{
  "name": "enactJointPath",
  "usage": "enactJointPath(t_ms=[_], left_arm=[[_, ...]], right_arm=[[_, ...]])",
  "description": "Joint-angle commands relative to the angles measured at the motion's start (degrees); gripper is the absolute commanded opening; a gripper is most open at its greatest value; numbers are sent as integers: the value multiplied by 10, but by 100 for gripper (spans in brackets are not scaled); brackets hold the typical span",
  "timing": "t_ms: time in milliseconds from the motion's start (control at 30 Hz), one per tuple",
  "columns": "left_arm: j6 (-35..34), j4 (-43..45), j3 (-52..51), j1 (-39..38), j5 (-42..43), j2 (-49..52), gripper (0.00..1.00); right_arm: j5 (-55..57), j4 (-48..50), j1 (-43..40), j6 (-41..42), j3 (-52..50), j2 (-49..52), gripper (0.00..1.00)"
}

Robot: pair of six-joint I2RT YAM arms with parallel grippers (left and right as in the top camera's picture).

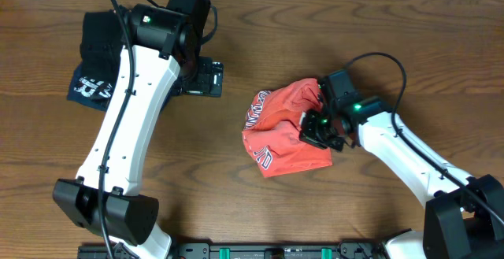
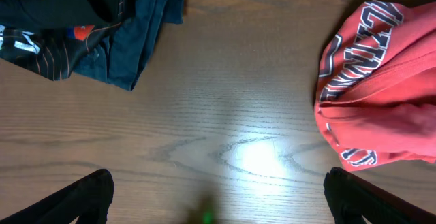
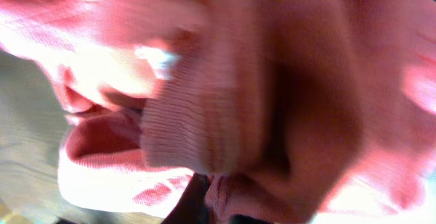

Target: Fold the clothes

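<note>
Ok, snapshot status. My R gripper [image 1: 319, 127] was clamped shut on the T-shirt [image 1: 287, 129], biting the bunched side of the wad that faced my R arm. R wrist cam showed mostly coral cloth, w/ ribbed knit right at the jaws. Prob. the collar, couldn't confirm. My fingers were mostly buried, so I couldn't tell how deep the bite went.

Shirt was a crumpled heap on the table [image 1: 236, 204], not flat. Its bulk lay ahead of the R jaws, running out toward the L arm's side. As far as a wad has a long axis, it ran from the R jaws across to the lettered edge at the far end.

My L gripper [image 1: 201, 76] was wide open and empty, over bare wood, w/ nothing between its fingers [image 2: 82, 200]. From the L jaws the shirt lay ahead and out past one finger, clear gap, no contact. The dark garments [image 1: 98, 62] lay ahead past the other finger. Not my job.

My read: R arm was the nearer one by far. Spreading the heap would need a 2nd grip on that far lettered edge, so L would have to cross the gap.
</note>
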Motion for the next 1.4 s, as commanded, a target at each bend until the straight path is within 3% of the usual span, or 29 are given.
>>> enactJointPath(t_ms=[0,133,367,533,633,733,867,1100,1200,1367], left_arm=[[1,-2,0,1,-1,-10,100],[1,-3,0,1,-1,-10,100],[1,0,0,1,-1,-10,100],[1,1,0,1,-1,-10,100],[1,2,0,1,0,-10,99],[34,16,-1,1,66,-10,98],[169,58,-21,-9,234,-9,98],[228,157,-102,-54,284,11,99],[242,221,-142,-85,309,27,100],[248,320,-178,-142,313,63,100]], right_arm=[[-8,-24,-26,-41,0,-17,1],[-17,-58,-58,-113,0,-37,1],[167,-144,-131,-122,-1,-53,3],[193,-160,-147,-126,-1,-52,24],[143,-153,-156,-168,1,-54,18],[19,-140,-165,-266,3,-64,31],[-3,-151,-181,-222,3,-77,40],[-27,-139,-182,-166,3,-76,51],[-15,-129,-177,-139,3,-76,61],[61,-118,-159,-89,-9,-75,49]])
